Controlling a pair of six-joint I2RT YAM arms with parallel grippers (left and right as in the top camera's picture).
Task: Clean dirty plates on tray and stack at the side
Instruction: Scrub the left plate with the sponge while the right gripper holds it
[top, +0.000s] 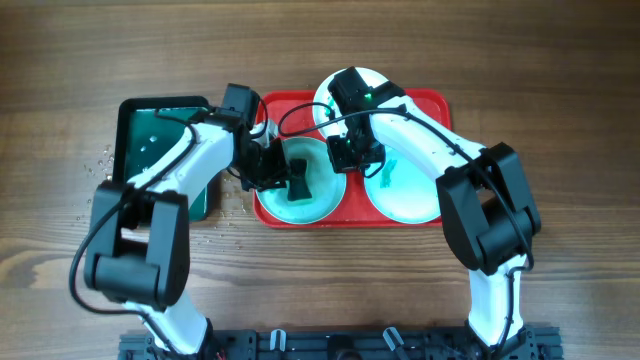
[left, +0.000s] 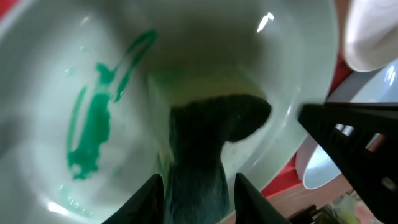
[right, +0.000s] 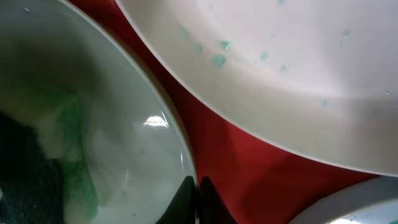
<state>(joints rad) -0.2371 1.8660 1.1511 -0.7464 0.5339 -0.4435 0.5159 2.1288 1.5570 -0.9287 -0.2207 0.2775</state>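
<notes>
Left gripper: closing on a dark sponge that lies on the turquoise plate.
Right gripper: pinched on that plate's rim.
Smear: teal, beside the sponge.
Tray: red, the plate lies in its left half.

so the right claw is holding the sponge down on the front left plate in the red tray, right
Not quite: it is the left claw that is closing on the sponge on the front left plate in the red tray. The left wrist view shows the sponge not yet gripped, with that claw's own fingers still closing on it.
</notes>
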